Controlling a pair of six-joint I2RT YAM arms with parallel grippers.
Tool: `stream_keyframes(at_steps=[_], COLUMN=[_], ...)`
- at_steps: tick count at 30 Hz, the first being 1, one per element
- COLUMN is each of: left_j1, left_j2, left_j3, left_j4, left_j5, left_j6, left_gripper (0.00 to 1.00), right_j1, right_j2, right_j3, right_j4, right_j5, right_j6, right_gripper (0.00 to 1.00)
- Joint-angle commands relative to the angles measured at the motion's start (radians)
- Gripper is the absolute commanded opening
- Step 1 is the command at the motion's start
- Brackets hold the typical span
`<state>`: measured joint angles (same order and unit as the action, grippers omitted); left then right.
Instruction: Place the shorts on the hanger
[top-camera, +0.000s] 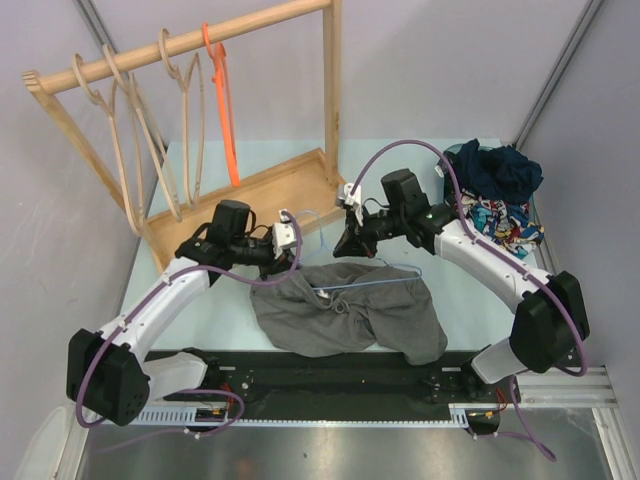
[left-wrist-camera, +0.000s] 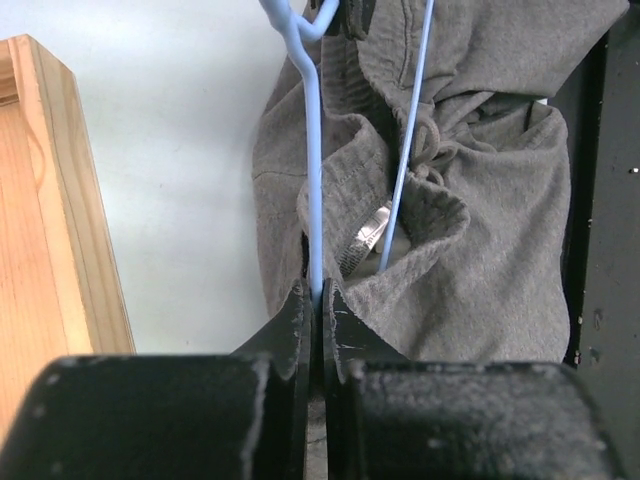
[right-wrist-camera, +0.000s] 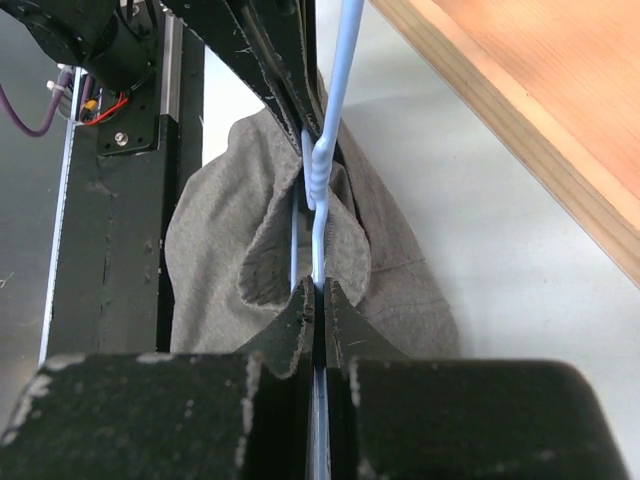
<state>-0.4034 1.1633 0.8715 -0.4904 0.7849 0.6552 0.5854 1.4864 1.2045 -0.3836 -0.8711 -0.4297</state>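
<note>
The shorts were a crumpled heap of plain dark grey cloth with a ribbed waistband and a knotted drawstring, lying on the table at its near edge, between the two arms and partly over the black rail. The hanger, a thin light-blue wire, lay across the upper edge of the shorts. In the left wrist view one of its wires slipped behind a fold of the waistband. Both arms reached inward from their bases, elbows out, wrists meeting above the cloth. The left gripper was pressed together on the wire below its twisted neck, and the right gripper pinched the same wire from the opposite side. The table was pale. At its back left stood a wooden rack with wooden hangers and an orange hanger. A navy garment and a cartoon-print cloth were piled at the back right, and grey walls closed it in.
</note>
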Motion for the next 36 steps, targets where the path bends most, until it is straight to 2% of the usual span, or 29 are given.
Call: stream_keyframes(at_steps=[1,2,3,4,6,9,12,16,18,21,26,29,32,36], left_j1=[-0.025,-0.025,-0.025,-0.025,-0.025,-0.025,-0.025,-0.028,-0.032,-0.041,-0.048,-0.048,-0.049,-0.049], left_j2=[-0.004,-0.004,-0.002,-0.004,-0.007,-0.02,-0.014,-0.019,-0.024,-0.034,-0.054,-0.07,-0.077,-0.083], left_j3=[0.038,0.031,0.031,0.029,0.029,0.021,0.029,0.03,0.032,0.03,0.02,0.004,-0.009,-0.019], left_j4=[-0.017,-0.02,-0.028,-0.033,-0.048,-0.053,-0.075,-0.097,-0.1,-0.1,-0.106,-0.108,-0.112,-0.112], left_j5=[0.063,0.063,0.06,0.059,0.042,0.022,0.008,0.007,-0.003,-0.012,-0.016,-0.026,-0.026,-0.03], left_j6=[0.035,0.04,0.043,0.046,0.063,0.095,0.124,0.175,0.182,0.196,0.204,0.211,0.218,0.215], left_gripper=[0.0,0.0,0.0,0.0,0.0,0.0,0.0,0.0,0.0,0.0,0.0,0.0,0.0,0.0], right_j1=[-0.051,-0.059,-0.067,-0.076,-0.116,-0.214,-0.272,-0.271,-0.265,-0.239,-0.176,-0.156,-0.147,-0.157], right_j2=[-0.032,-0.04,-0.063,-0.075,-0.103,-0.117,-0.06,0.05,0.106,0.162,0.222,0.218,0.189,0.128], right_j3=[0.017,0.017,0.017,0.017,0.017,0.017,0.017,0.018,0.017,0.024,0.032,0.036,0.038,0.038], right_j4=[0.061,0.058,0.039,0.026,-0.02,-0.09,-0.155,-0.196,-0.21,-0.25,-0.317,-0.38,-0.46,-0.554], right_j5=[-0.003,-0.002,0.003,0.013,0.084,0.102,0.152,0.211,0.228,0.277,0.374,0.391,0.393,0.371], right_j6=[0.003,0.011,0.019,0.029,0.046,0.089,0.121,0.117,0.111,0.074,0.0,-0.049,-0.104,-0.167], right_gripper=[0.06,0.17,0.53,0.68,0.89,0.88,0.77,0.63,0.6,0.64,0.64,0.61,0.51,0.47])
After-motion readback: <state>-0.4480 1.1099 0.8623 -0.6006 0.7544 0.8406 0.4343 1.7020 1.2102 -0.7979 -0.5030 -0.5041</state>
